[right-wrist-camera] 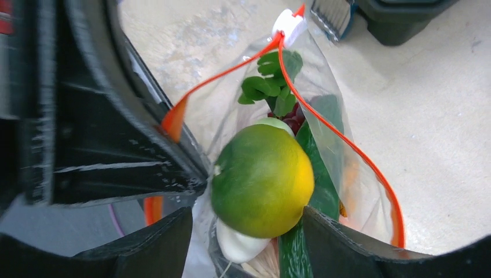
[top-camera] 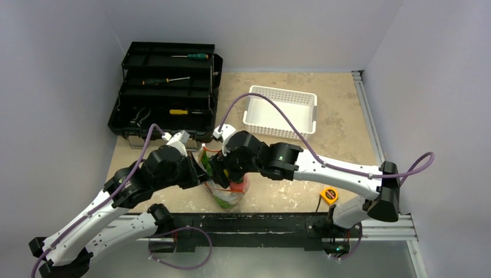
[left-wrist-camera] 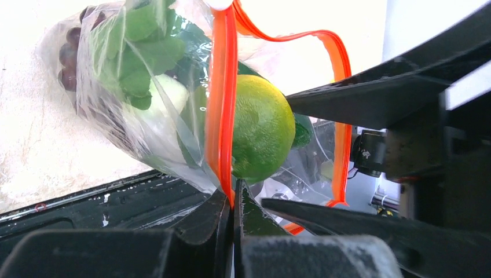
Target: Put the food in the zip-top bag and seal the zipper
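Note:
The zip-top bag [top-camera: 230, 194] stands between both grippers near the table's front edge. My left gripper [left-wrist-camera: 233, 198] is shut on the orange-red zipper [left-wrist-camera: 223, 87] and holds one side of the mouth up. My right gripper [right-wrist-camera: 246, 215] is open over the bag's mouth. The green-yellow lemon [right-wrist-camera: 263, 179] sits between its fingers, touching the right one and clear of the left. The lemon also shows in the left wrist view [left-wrist-camera: 262, 130]. Green cabbage leaves [left-wrist-camera: 139, 52], dark grapes [left-wrist-camera: 69, 58] and a cucumber [right-wrist-camera: 324, 174] lie inside the bag. The white slider [right-wrist-camera: 289, 24] is at the zipper's far end.
An open black toolbox [top-camera: 165, 92] with screwdrivers stands at the back left. A white perforated basket [top-camera: 281, 110] stands at the back middle. A yellow tape measure [top-camera: 329, 195] lies at the front right. The black front rail [top-camera: 255, 223] runs just below the bag.

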Robot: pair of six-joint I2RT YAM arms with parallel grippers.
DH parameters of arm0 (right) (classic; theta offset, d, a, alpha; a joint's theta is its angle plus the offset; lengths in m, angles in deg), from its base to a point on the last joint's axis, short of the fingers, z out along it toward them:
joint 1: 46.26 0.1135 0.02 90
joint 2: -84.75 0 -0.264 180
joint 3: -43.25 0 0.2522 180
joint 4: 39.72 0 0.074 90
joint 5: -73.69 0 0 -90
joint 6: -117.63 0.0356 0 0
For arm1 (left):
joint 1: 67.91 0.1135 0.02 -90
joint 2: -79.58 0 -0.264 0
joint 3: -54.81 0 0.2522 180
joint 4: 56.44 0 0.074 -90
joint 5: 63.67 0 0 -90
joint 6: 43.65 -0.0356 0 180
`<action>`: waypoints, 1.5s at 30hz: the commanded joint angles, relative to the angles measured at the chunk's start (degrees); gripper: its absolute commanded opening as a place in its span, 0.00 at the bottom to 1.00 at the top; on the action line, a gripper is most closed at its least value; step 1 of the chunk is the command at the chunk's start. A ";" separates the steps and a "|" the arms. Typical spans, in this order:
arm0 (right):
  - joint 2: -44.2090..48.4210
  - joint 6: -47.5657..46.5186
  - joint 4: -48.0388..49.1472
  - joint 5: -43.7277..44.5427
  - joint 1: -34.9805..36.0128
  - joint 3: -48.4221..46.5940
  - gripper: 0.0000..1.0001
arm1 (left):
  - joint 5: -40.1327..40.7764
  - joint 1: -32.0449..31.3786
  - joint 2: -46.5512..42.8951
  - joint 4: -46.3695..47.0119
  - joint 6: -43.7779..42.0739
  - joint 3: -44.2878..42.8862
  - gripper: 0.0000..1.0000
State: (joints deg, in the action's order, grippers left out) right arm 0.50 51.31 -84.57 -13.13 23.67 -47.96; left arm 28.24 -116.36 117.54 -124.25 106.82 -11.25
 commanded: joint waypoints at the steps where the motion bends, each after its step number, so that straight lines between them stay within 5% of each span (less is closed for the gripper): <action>1: 4.76 -2.41 -0.54 -1.20 0.38 -4.62 0.71 | -0.04 -0.16 -0.73 2.47 0.09 -1.67 0.00; 8: 6.35 -2.87 -4.08 6.42 0.04 -7.91 0.76 | 0.02 -0.17 -0.93 2.21 0.16 -1.72 0.00; 20: 2.52 -3.75 -7.90 23.45 -0.19 -4.73 0.69 | 0.46 -0.17 -1.48 1.45 0.18 -1.87 0.00; 26: -0.44 -3.60 -3.93 19.05 -0.23 -2.33 0.45 | 0.60 -0.18 -1.35 1.27 0.18 -1.96 0.00; 31: -1.31 -3.57 -5.65 19.18 -0.20 -5.86 0.00 | 1.00 -0.19 -1.22 0.43 -0.28 -3.13 0.00; 39: 4.89 -7.77 -5.25 17.83 -0.15 -15.60 0.00 | 1.05 -0.18 1.17 -4.07 -4.56 -18.45 0.00; 45: 6.21 -3.17 0.51 13.35 -0.15 -5.50 0.00 | 1.27 -0.16 -0.42 -1.82 -2.26 -11.14 0.00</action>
State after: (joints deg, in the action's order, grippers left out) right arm 6.73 45.59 -88.99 3.24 23.43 -58.84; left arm 29.16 -116.36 117.32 -128.14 103.83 -27.16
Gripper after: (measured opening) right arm 0.003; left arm 0.003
